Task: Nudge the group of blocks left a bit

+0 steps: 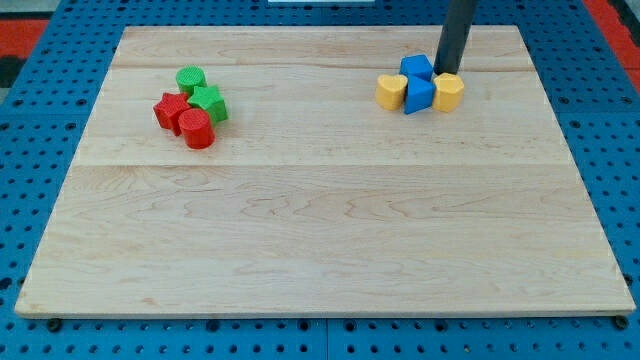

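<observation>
My tip (441,71) touches the blue cube (416,68) and right yellow block (448,91), near the wooden counter's (320,230) top edge. That cluster, with a blue wedge (419,95) and a left yellow block (391,91), runs left-right. There is no hand, only a rod.

There are eight blocks on the table (320,240): two red ones, a star (169,108) and a round one (196,129), two green ones (190,78) (209,103), two blue ones (416,68) (419,95) and two yellow ones (391,91) (449,91).

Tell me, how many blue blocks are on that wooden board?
2, both in the cluster at the view's upper right: one blue block behind, another blue block in front, between two yellow blocks. None seems hidden.
</observation>
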